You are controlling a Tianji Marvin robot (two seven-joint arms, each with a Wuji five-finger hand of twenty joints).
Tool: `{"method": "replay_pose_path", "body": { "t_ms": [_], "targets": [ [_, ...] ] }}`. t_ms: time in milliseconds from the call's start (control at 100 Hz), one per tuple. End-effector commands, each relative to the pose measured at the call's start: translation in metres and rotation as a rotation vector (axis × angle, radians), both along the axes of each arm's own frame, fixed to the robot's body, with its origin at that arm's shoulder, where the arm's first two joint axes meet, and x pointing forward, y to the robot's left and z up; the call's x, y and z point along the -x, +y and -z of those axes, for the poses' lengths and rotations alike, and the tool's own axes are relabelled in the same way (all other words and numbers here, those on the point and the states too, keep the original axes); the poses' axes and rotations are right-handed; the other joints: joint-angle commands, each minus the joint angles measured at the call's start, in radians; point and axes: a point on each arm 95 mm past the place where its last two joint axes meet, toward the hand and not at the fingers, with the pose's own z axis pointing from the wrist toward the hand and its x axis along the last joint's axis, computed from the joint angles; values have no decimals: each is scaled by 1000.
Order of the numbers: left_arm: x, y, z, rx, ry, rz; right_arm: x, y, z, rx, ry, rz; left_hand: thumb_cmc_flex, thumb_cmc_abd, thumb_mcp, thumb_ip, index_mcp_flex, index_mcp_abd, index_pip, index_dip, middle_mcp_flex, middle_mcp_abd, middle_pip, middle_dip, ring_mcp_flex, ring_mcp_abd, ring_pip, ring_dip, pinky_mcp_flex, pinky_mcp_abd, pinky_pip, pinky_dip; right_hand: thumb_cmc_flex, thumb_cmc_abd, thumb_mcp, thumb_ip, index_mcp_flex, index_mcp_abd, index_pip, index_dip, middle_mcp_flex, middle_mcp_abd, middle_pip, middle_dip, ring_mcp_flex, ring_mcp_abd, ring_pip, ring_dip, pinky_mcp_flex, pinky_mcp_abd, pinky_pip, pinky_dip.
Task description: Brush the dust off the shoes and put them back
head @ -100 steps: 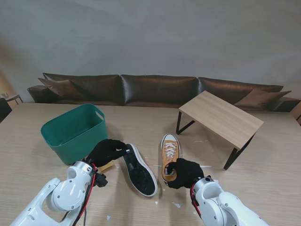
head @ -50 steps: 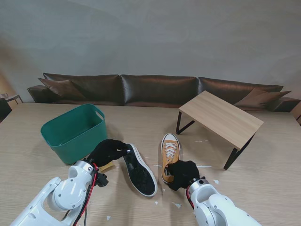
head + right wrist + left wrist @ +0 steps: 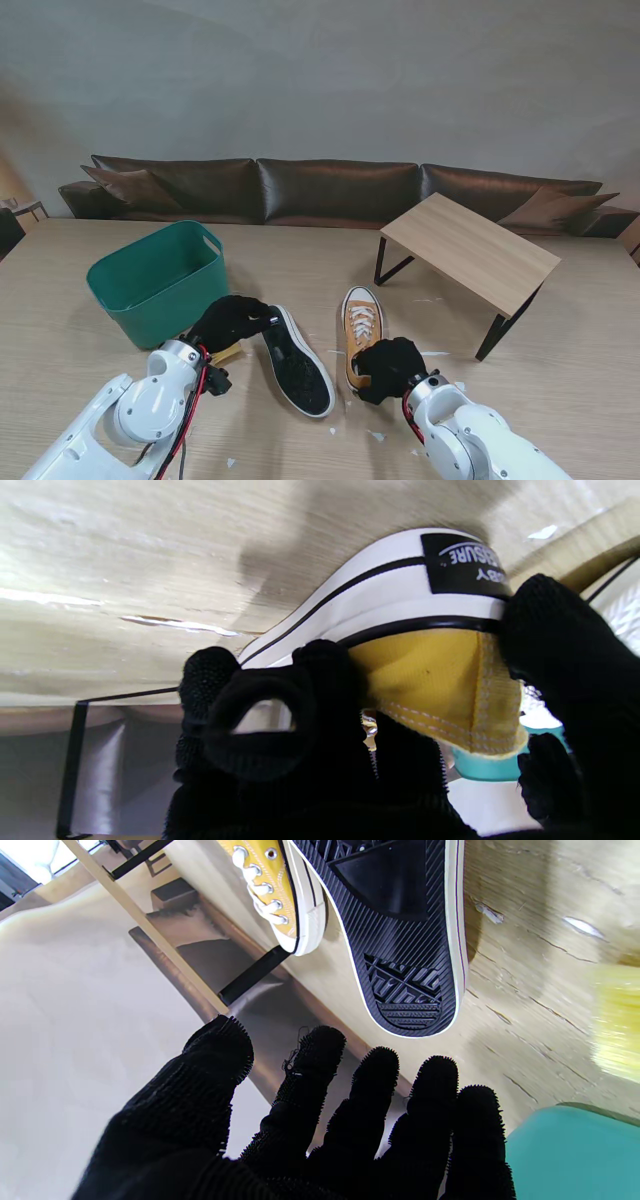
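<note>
A yellow sneaker (image 3: pixel 361 325) stands upright on the table, toe pointing away from me. My right hand (image 3: pixel 389 368) is shut on its heel (image 3: pixel 440 690), thumb on one side and fingers on the other. The other sneaker (image 3: pixel 296 362) lies with its black sole (image 3: pixel 400 935) turned up, to the left of the yellow one. My left hand (image 3: pixel 229 320) hovers by that sneaker's end, fingers (image 3: pixel 320 1075) spread and holding nothing. A yellowish brush (image 3: pixel 226 352) lies on the table just beneath it, blurred in the left wrist view (image 3: pixel 617 1020).
A green plastic basket (image 3: pixel 160 275) stands at the left, close behind my left hand. A low wooden side table (image 3: pixel 470 250) with black legs stands on the table at the right rear. Small white scraps (image 3: pixel 376 435) lie near the shoes.
My right hand shifted slightly at the yellow sneaker's heel, moving lower and closing a little more. The left hand and both sneakers stay where they were.
</note>
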Motion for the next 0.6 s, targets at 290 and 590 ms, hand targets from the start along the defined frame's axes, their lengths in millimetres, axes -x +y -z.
{"method": "replay_pose_path", "body": {
  "t_ms": [290,590],
  "targets": [
    [1,-1,2,3,16,-2,10,2,-3,-137,124,63,16,48,-21,29,6,-6,-7,2,-22,5,-6,-9,-24,14,-15,1,-20,-9,-23,16,70,27,253,22,241,212,312,206,161,-163,-49,85,15,-126,161,120,389,22,75,122],
    [-1,0,0,-8,-10,2,-2,4,-31,-332,235,181,17,36,-13,30,-5,-15,-13,0,-38,-3,-11,-11,-45,6,-26,-3,-31,-19,-35,16,108,-14,270,-2,252,256,322,220,176,-146,-34,111,15,-139,208,144,431,39,82,153]
  ]
}}
